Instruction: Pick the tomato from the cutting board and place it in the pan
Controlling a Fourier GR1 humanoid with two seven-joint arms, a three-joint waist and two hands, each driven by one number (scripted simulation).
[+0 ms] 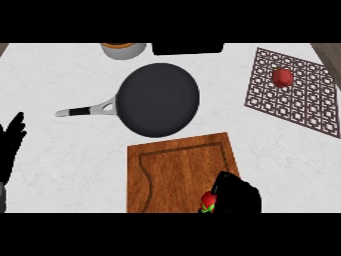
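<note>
A red tomato [208,201] with a green stem lies at the near right corner of the wooden cutting board [173,165], mostly hidden by my right hand [237,196]. That hand's fingers curl round the tomato from the right. The dark round pan [158,99] with a grey handle [86,109] sits beyond the board, centre left. My left hand [2,147] rests open at the left edge, fingers up.
A brown patterned trivet [306,105] lies at the right with a second red fruit [282,77] on it. A pale pot [123,49] and a black block [188,48] stand along the far edge.
</note>
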